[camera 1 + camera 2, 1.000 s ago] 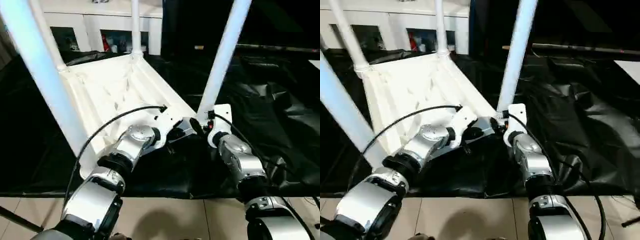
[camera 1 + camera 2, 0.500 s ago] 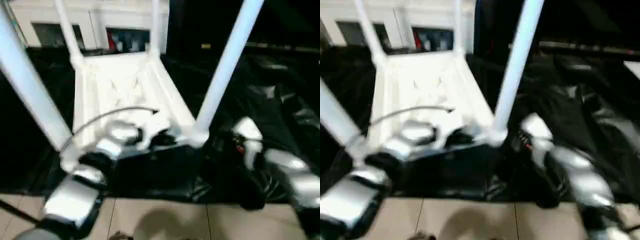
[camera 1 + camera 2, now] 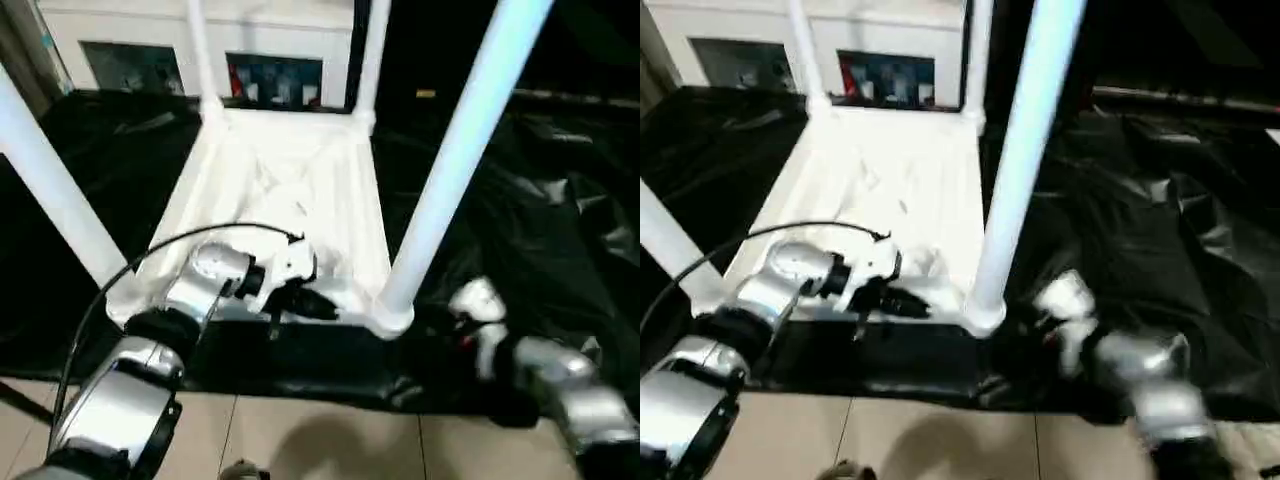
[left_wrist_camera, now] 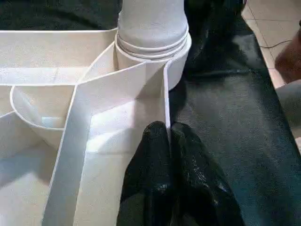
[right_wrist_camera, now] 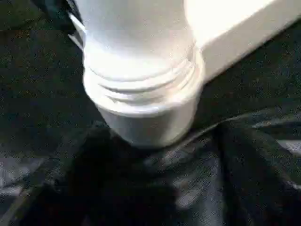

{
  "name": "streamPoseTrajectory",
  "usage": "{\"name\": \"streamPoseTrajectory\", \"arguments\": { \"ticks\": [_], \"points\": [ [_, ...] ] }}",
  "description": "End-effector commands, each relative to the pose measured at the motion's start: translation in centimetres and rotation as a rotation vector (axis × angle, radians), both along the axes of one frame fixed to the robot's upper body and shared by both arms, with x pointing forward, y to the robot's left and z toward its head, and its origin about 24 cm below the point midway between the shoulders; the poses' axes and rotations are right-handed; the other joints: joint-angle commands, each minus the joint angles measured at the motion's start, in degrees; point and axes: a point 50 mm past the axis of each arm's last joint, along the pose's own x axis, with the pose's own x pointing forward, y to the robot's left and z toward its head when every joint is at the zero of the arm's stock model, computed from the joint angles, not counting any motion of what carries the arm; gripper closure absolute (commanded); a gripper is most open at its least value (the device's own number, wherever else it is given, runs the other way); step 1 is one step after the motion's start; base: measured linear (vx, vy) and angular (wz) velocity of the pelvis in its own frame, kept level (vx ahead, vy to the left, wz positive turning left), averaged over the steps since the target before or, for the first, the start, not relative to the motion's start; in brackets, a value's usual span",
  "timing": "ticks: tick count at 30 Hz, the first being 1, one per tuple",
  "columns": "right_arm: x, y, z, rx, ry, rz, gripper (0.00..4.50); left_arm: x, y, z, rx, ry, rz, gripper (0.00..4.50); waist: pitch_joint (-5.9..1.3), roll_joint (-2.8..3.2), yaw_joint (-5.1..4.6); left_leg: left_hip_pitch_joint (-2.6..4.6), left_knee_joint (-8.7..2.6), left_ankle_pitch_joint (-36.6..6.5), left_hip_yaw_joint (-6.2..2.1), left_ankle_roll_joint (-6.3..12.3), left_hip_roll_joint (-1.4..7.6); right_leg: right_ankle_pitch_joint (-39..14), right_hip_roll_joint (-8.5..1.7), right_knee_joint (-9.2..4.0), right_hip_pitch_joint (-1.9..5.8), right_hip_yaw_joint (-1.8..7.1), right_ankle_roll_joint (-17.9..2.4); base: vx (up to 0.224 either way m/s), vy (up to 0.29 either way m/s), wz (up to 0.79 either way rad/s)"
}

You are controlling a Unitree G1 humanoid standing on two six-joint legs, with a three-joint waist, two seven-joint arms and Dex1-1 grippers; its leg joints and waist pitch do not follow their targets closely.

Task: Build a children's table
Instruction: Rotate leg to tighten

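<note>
The white tabletop (image 3: 290, 180) lies upside down on black cloth with its four white legs standing up from the corner sockets. The near right leg (image 3: 450, 170) rises from its socket (image 4: 153, 52). My left gripper (image 4: 168, 132) is shut on the thin raised rim of the tabletop's near edge, just beside that socket, and it also shows in the head view (image 3: 318, 303). My right gripper (image 3: 445, 315) hangs low over the cloth, just right of the same socket (image 5: 141, 94) and apart from it.
Black cloth (image 3: 560, 200) covers the low platform around the tabletop. A white glass-fronted cabinet (image 3: 150, 30) stands behind. Tiled floor (image 3: 320, 440) runs along the near edge. The near left leg (image 3: 50, 190) stands close to my left forearm.
My right gripper has come away from the base of the near right leg and drawn back to the right. The left gripper stays on the rim. The whole picture has shifted.
</note>
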Motion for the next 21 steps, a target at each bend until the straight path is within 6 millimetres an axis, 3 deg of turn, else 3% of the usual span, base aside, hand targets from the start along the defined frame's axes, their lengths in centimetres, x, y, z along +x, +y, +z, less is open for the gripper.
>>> {"name": "streamPoseTrajectory", "arguments": {
  "ticks": [1, 2, 3, 4, 6, 8, 10, 12, 13, 15, 16, 17, 19, 21],
  "points": [
    [-0.3, -0.2, -1.0, -0.035, 0.027, -0.010, 0.31, 0.0, -0.6, 1.2, -0.065, -0.018, -0.031, 3.91, -3.77, -0.13, -0.48, 1.76, -4.23, -18.92, -0.89, 0.65, 1.96, -16.94, -2.98, -3.68, 2.13, 1.94, -12.48, 0.000, 0.000, 0.00],
    [-0.3, -0.2, -1.1, -0.035, 0.026, -0.012, 0.31, 0.1, -0.6, 1.3, -0.073, -0.018, -0.029, 3.87, -3.81, 1.08, -0.28, 1.80, -4.30, -19.13, -1.08, 0.30, 2.01, -16.43, -3.16, -3.47, 2.16, 1.96, -12.88, 0.000, 0.000, 0.00],
    [-0.4, 0.1, -1.4, -0.025, 0.012, -0.030, 0.31, 0.1, -0.2, 2.8, -0.160, -0.046, -0.008, 3.82, -3.81, 1.35, -0.40, 1.76, -4.36, -19.89, -1.05, -0.05, 2.04, -15.35, -3.07, -3.46, 2.24, 1.93, -13.51, 0.000, 0.000, 0.00],
    [-0.4, 0.1, -1.6, -0.021, 0.000, -0.047, 0.31, 0.0, 0.0, 3.6, -0.203, -0.059, 0.010, 3.71, -3.80, 1.37, -0.62, 1.63, -4.46, -20.47, -1.01, -0.39, 2.08, -13.88, -3.01, -3.30, 2.32, 1.90, -14.61, 0.000, 0.000, 0.00],
    [-0.5, 0.3, -1.7, -0.016, -0.010, -0.061, 0.31, -0.1, 0.3, 4.4, -0.247, -0.071, 0.033, 3.48, -3.73, 1.25, -0.96, 1.60, -4.47, -21.67, -0.92, -0.40, 1.95, -14.22, -2.75, -3.30, 2.29, 1.81, -14.94, 0.000, 0.000, 0.00],
    [-0.7, 0.4, -2.0, -0.013, -0.021, -0.067, 0.31, -0.4, 0.3, 5.2, -0.302, -0.086, 0.071, 3.35, -3.47, 0.99, -1.49, 1.57, -4.45, -22.69, -0.90, 0.20, 1.73, -17.87, -2.70, -3.78, 2.28, 1.76, -14.05, 0.000, 0.000, 0.00],
    [-0.9, -0.2, -1.9, -0.009, -0.042, -0.071, 0.31, -0.5, 0.5, 6.2, -0.390, -0.114, 0.176, 3.13, -3.41, 1.13, -1.72, 1.56, -4.44, -22.65, -0.98, 0.37, 1.81, -20.20, -2.83, -3.98, 2.21, 1.84, -13.19, 0.000, 0.000, 0.00],
    [-0.5, -2.0, -0.7, -0.010, -0.060, -0.088, 0.31, -0.4, 0.6, 6.2, -0.400, -0.129, 0.228, 2.98, -3.48, 1.20, -2.06, 1.60, -4.24, -22.64, -0.95, 1.09, 1.53, -22.60, -2.34, -4.32, 2.24, 1.72, -11.64, 0.000, 0.000, 0.00],
    [0.1, -4.0, 1.9, 0.015, -0.104, -0.115, 0.31, -0.4, 0.9, 5.8, -0.418, -0.152, 0.347, 2.92, -3.52, 1.38, -1.81, 1.99, -4.18, -22.36, -0.91, 1.39, 1.62, -22.64, -2.15, -4.50, 2.09, 1.77, -11.23, 0.000, 0.000, 0.00],
    [0.5, -4.6, 3.5, 0.036, -0.154, -0.149, 0.31, -0.4, 1.2, 5.5, -0.431, -0.159, 0.467, 2.71, -3.43, 1.59, -1.74, 1.71, -4.10, -21.49, -0.88, 2.03, 1.59, -21.81, -2.08, -4.37, 2.23, 1.85, -11.01, 0.000, 0.000, 0.00],
    [1.0, -4.4, 6.2, 0.090, -0.241, -0.230, 0.31, -0.5, 1.8, 4.9, -0.491, -0.178, 0.695, 2.62, -3.40, 1.14, -2.28, 1.29, -4.16, -20.60, -0.94, 2.12, 1.71, -21.19, -1.96, -4.16, 2.54, 1.88, -10.55, 0.000, 0.000, 0.00],
    [1.1, -4.2, 7.1, 0.107, -0.273, -0.251, 0.31, -0.5, 2.0, 4.5, -0.514, -0.170, 0.769, 2.55, -3.50, 1.15, -2.10, 1.01, -4.09, -19.51, -1.06, 2.37, 1.60, -20.86, -2.14, -4.09, 2.85, 1.76, -10.11, 0.000, 0.000, 0.00],
    [1.1, -3.8, 8.0, 0.147, -0.285, -0.283, 0.31, -1.0, 2.1, 4.1, -0.544, -0.178, 0.844, 2.40, -3.62, 1.17, -2.74, 1.37, -3.89, -19.23, -1.02, 2.93, 1.32, -25.31, -2.12, -5.08, 2.05, 1.52, -7.85, 0.000, 0.000, 0.00],
    [1.0, -3.5, 8.4, 0.142, -0.328, -0.304, 0.31, -1.5, 1.8, 3.3, -0.536, -0.167, 0.887, 2.27, -3.53, 1.15, -3.27, 1.20, -3.97, -20.14, -1.10, 2.40, 1.22, -27.87, -1.93, -5.54, 1.76, 1.34, -6.49, 0.000, 0.000, 0.00]
  ]
}}
